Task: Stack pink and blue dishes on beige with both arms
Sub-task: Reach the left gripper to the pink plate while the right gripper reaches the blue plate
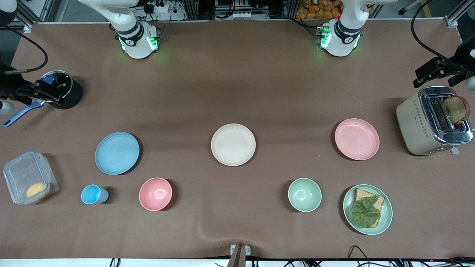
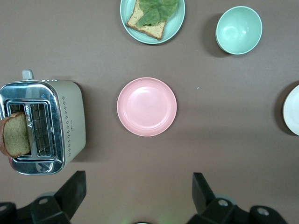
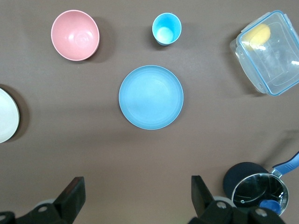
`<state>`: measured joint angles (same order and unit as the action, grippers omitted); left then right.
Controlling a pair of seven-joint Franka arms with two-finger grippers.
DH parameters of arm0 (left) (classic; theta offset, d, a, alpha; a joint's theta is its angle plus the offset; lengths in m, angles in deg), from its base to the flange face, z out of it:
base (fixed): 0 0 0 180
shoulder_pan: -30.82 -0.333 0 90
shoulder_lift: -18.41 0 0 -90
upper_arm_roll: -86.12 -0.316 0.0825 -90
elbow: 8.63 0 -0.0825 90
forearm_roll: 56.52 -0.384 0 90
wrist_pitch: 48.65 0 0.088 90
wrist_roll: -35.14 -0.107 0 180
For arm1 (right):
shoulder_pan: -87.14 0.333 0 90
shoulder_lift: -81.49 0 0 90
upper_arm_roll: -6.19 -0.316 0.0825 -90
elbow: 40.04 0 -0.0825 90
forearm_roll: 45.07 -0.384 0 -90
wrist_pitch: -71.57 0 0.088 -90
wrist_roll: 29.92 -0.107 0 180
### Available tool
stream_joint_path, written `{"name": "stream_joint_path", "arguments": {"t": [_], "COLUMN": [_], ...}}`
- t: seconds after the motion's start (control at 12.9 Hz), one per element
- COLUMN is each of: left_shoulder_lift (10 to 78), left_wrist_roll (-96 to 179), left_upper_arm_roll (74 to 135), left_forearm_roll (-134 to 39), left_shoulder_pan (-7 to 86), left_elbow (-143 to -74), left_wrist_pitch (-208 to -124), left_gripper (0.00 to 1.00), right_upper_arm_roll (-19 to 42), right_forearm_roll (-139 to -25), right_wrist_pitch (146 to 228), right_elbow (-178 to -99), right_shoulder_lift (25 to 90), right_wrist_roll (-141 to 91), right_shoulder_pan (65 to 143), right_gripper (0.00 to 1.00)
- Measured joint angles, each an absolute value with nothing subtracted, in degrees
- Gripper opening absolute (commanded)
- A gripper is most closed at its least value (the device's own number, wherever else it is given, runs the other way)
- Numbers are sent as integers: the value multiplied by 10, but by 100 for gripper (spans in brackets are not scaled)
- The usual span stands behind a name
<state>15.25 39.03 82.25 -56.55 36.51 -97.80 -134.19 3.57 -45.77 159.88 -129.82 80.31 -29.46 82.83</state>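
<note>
Nothing stacked yet. The beige plate (image 1: 233, 144) sits mid-surface as the target, between the blue plate (image 1: 117, 152) toward the right arm's end and the pink plate (image 1: 357, 139) toward the left arm's end, all well apart, one plate per arm. The left end effector (image 2: 138, 193) is up over bare surface near the pink plate, fingers spread, holding nothing. The right end effector (image 3: 135, 196) is likewise wide open near the blue plate. Both look staged for pickup.

On the bench (image 1: 237, 78): a toaster (image 1: 432, 120) with 1 toast slice (image 1: 456, 109), a green plate (image 1: 367, 209) with toast and a leaf, a green bowl (image 1: 304, 194), a pink bowl (image 1: 155, 194), a blue cup (image 1: 92, 194), a clear box (image 1: 29, 177) and a black pot (image 1: 61, 89).
</note>
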Motion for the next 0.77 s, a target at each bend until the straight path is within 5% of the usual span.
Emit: {"name": "stream_joint_path", "arguments": {"t": [0.54,0.77], "left_shoulder_lift": [193,226], "left_wrist_roll": [402,430], "left_upper_arm_roll": [822,822], "left_forearm_roll": [-607,-611], "left_shoulder_pan": [363,348], "left_elbow": [-1006,-1101], "left_wrist_pitch": [-1352,-1469], "left_gripper": [100,100], "right_upper_arm_roll": [36,36], "right_forearm_roll": [-458,-458], "right_wrist_pitch": [1599,1602], "right_elbow": [-1299,-1317], "right_shoulder_lift": [800,791], "right_wrist_roll": [-295,-295], "right_shoulder_pan": [828,826], "right_gripper": [100,100]}}
